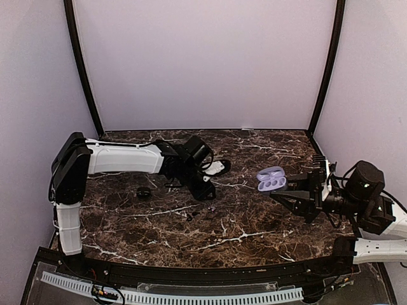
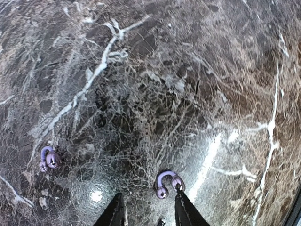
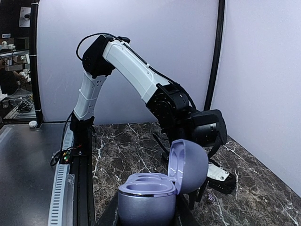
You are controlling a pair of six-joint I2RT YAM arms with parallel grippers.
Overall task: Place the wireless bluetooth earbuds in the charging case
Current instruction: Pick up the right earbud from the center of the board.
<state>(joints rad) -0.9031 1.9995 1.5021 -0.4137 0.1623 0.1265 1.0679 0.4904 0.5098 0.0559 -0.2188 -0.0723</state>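
The pick-up step is in hand. The left gripper (image 2: 148,195) is held spread and empty, with one pale purple earbud (image 2: 167,182) just at a fingertip on the marble table (image 2: 141,70). The open charging case (image 3: 148,197) is pinched by the right gripper (image 1: 280,190). Next, the jaws probably need to be centred around this earbud and pressed together.

No text, label, brand, number or sign can be read on anything here.

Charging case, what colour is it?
The case is pale lavender, clearest in the right wrist view.
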